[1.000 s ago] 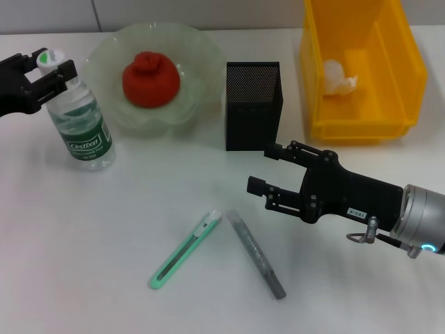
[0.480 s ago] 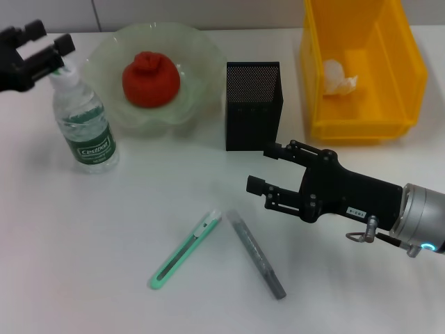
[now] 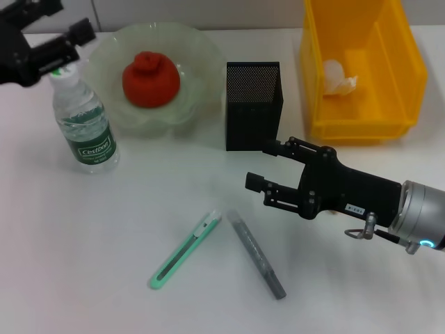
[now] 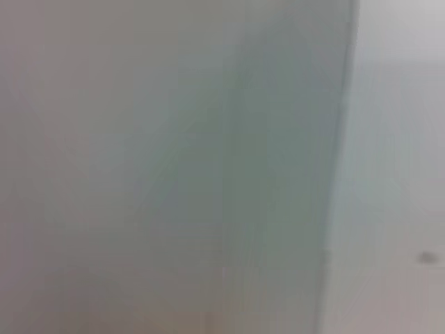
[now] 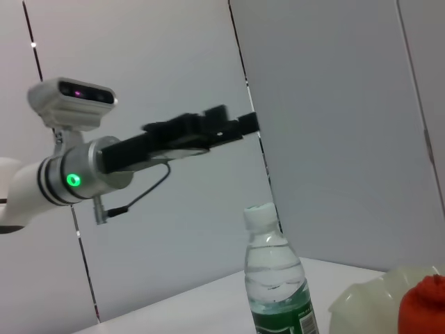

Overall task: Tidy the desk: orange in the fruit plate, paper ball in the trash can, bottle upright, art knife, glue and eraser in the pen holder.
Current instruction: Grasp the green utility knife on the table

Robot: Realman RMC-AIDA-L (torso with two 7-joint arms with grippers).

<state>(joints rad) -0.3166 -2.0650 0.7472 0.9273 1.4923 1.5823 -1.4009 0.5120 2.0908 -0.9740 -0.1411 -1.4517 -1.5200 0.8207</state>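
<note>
While apart from the upright bottle (image 3: 82,122), left hand (image 3: 53,33) unclenched above it; right hand (image 3: 265,169) spread wide

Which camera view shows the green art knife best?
The head view shows it best: the art knife lies whole on the table, beside the grey glue stick, below the open right gripper. The right wrist view does not include it, and the left wrist view shows nothing recognisable.
</note>
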